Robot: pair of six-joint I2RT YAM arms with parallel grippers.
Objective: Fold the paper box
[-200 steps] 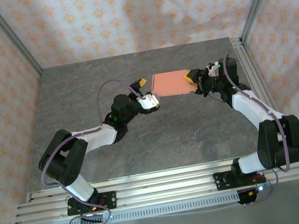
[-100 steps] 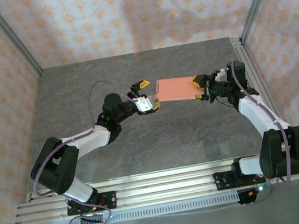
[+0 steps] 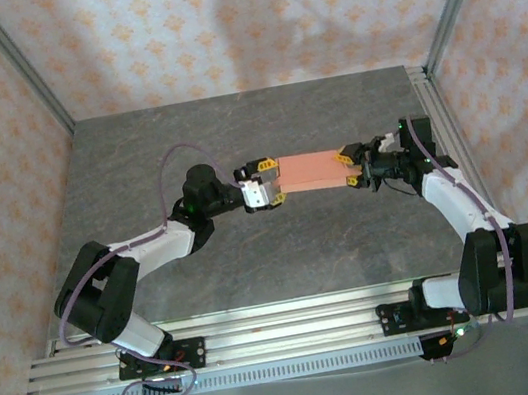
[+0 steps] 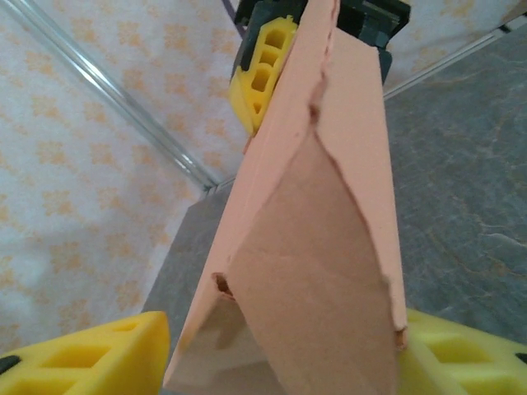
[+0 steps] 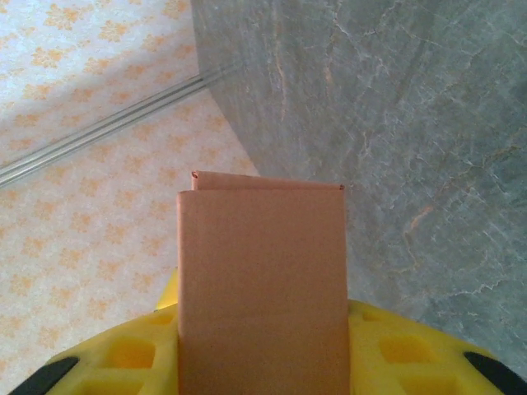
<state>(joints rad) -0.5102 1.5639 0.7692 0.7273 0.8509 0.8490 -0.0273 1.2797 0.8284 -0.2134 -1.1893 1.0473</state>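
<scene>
The paper box (image 3: 310,169), plain salmon-orange card, hangs above the table between both arms. In the top view my left gripper (image 3: 270,182) straddles its left end and my right gripper (image 3: 350,169) grips its right end. In the left wrist view the box (image 4: 321,247) runs away from me with a flap slanting across it. My left gripper (image 4: 280,366) is part open around it, with a yellow finger against each lower edge. At its far end sits one of the right gripper's yellow fingers (image 4: 263,74). In the right wrist view the box (image 5: 262,263) stands between the yellow pads of my right gripper (image 5: 263,358), which is shut on it.
The grey stone-patterned table (image 3: 183,140) lies under the box. Patterned walls and aluminium frame posts (image 3: 19,66) ring the table, with a rail along its right edge (image 3: 438,118). Both arms reach in from the near edge.
My left gripper moved right onto the box's left end and its jaws narrowed around it. The right gripper turned the box, which now looks narrower from above.
</scene>
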